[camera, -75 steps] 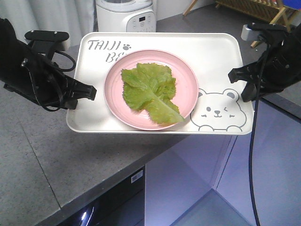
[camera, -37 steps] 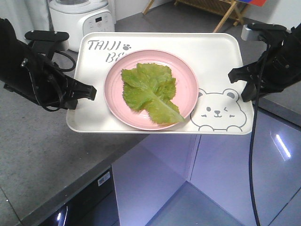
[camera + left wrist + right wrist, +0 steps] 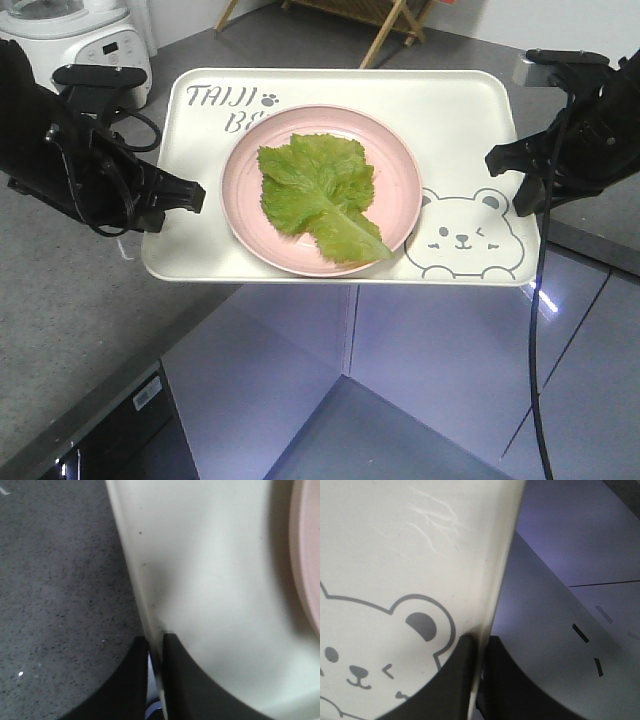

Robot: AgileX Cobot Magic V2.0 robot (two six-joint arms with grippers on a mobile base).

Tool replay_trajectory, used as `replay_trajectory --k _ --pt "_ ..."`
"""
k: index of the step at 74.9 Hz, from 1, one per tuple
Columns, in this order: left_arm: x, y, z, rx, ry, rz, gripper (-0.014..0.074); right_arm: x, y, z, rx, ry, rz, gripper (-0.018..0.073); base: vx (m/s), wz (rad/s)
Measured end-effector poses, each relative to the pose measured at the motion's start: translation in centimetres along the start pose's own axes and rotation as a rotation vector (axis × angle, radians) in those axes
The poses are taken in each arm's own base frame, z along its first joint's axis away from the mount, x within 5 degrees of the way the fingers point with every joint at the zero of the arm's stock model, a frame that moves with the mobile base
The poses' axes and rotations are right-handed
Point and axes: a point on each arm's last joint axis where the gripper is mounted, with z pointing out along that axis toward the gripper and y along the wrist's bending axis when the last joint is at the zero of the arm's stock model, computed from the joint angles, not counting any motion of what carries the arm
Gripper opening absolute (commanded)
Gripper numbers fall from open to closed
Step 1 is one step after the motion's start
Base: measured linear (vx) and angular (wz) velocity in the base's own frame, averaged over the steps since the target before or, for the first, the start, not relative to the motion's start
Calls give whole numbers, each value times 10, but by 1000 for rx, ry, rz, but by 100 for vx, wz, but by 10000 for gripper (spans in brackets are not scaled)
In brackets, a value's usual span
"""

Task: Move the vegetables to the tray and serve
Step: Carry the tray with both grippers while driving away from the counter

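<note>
A crinkly green lettuce leaf (image 3: 322,197), the vegetables, lies on a round pink plate (image 3: 400,180) in the middle of the cream-white tray (image 3: 450,120). The tray hangs in the air, level, held by both arms. My left gripper (image 3: 190,196) is shut on the tray's left rim (image 3: 145,615); my right gripper (image 3: 497,160) is shut on the right rim (image 3: 492,600). In each wrist view one black finger lies on the tray's top and the other under the rim. The bear-face drawing (image 3: 462,235) is at the tray's near right.
A grey speckled counter (image 3: 70,300) runs under the tray's left part and away to the left. A white kitchen appliance (image 3: 75,35) stands at the back left. A wooden folding rack (image 3: 380,20) stands at the back. Below and right lies glossy pale cabinet front (image 3: 440,380).
The background has slid to the left and the counter edge has receded, so the base and the held tray have moved. Tray, plate, leaf and both grips look the same.
</note>
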Motion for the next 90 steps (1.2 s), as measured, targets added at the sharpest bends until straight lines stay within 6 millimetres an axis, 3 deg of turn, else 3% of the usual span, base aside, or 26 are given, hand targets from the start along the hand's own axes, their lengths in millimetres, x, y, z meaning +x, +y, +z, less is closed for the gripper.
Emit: replay_trajectory --k 90 --pt "0 0 0 0 0 0 -6 0 0 0 0 1 1 -6 -1 -29"
